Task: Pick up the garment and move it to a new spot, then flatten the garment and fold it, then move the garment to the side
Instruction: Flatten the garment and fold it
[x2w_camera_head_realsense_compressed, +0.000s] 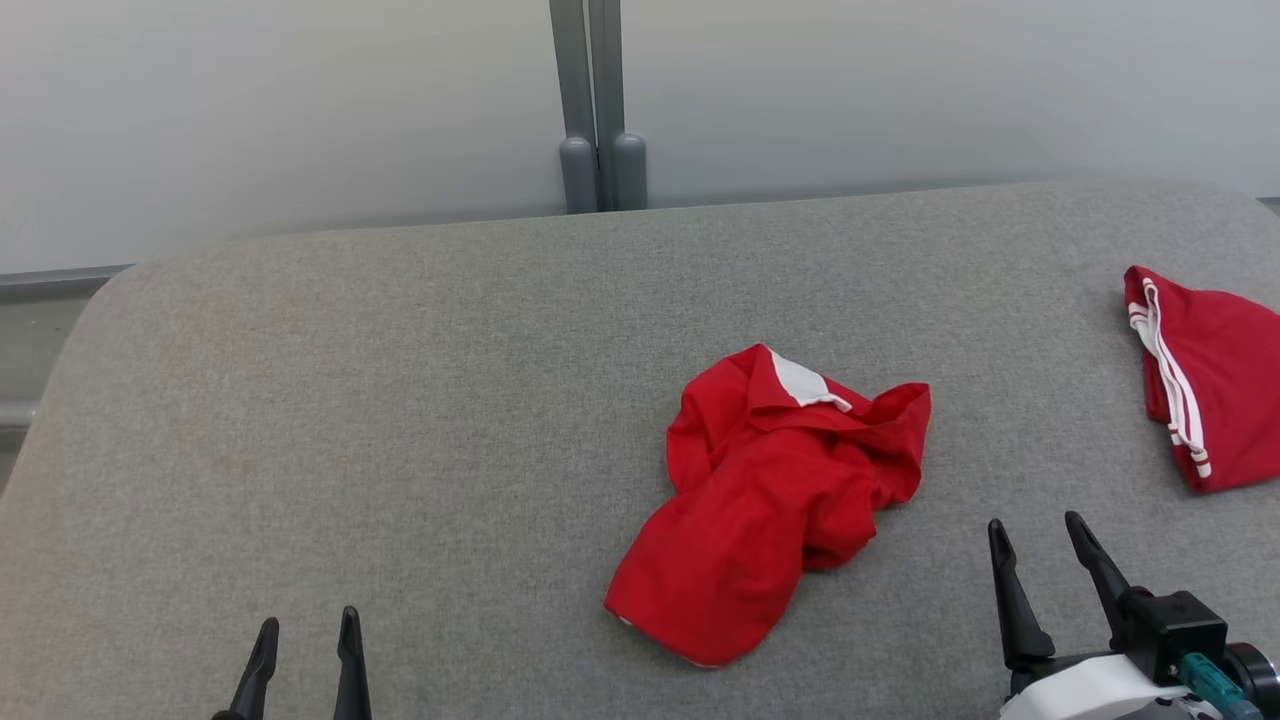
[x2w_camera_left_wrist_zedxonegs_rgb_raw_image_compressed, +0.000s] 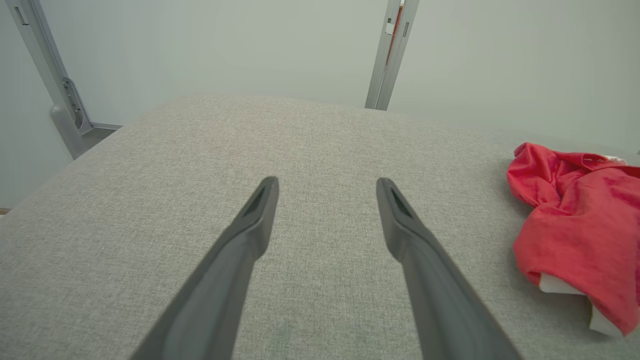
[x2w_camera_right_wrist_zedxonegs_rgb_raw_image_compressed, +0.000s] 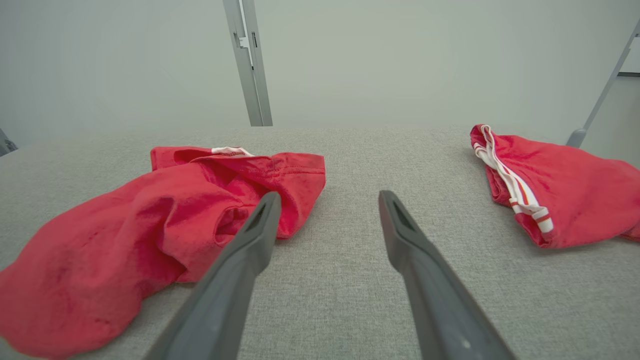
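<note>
1. The left gripper (x2w_camera_head_realsense_compressed: 308, 620) is cut by the head view's bottom edge, with everything behind its fingertips out of frame.
2. The striped red garment (x2w_camera_head_realsense_compressed: 1215, 385) runs off the right edge.
3. The crumpled red garment (x2w_camera_head_realsense_compressed: 770, 500) bunches over itself, hiding its underside and true shape; the left wrist view's right edge crops it.

Crumpled red garment (x2w_camera_head_realsense_compressed: 770, 500), left claw (x2w_camera_head_realsense_compressed: 309, 616), right claw (x2w_camera_head_realsense_compressed: 1034, 519), both spread

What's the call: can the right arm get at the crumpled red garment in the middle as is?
Probably yes. The right gripper stands open close beside the crumpled red garment, with bare grey surface between them and nothing in the way. The striped red garment lies off to its other side.
</note>
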